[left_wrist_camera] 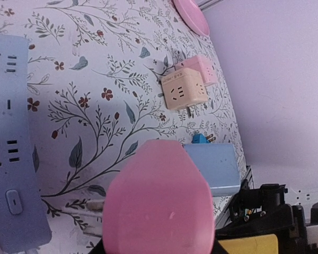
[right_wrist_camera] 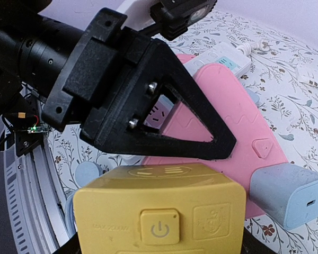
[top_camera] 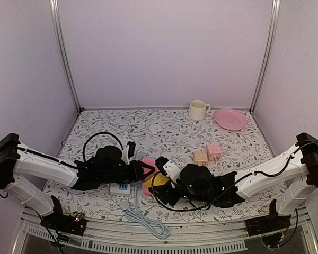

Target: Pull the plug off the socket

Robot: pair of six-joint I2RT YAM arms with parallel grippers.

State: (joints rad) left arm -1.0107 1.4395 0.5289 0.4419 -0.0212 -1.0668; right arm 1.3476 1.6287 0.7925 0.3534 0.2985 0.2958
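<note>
Plug block (right_wrist_camera: 159, 211), yellow, gripped in right end effector (top_camera: 163, 184), near edge of tabletop (top_camera: 164, 132), against pink socket strip (right_wrist_camera: 230, 100). Left end effector (top_camera: 144, 170) clamps strip. Right arm nearer; probably pulls toward own base.

The tablecloth (top_camera: 169, 132) is white, printed with grey-green leafy sprigs and small red flowers; the enclosure walls (top_camera: 164, 53) are plain pale lilac. The power strip (right_wrist_camera: 244, 116) is solid pink, the power cube (right_wrist_camera: 159, 211) is yellow with its button and markings in the same yellow, the charger (right_wrist_camera: 291, 196) is pale blue, and the second strip (left_wrist_camera: 8, 132) is bluish-white with dark slots. The mug (top_camera: 198, 110) is cream, the plate (top_camera: 230, 119) is pink, the two small socket cubes are peach (left_wrist_camera: 184, 91) and pink (left_wrist_camera: 201, 71), and the cable (top_camera: 143, 219) is light grey.
</note>
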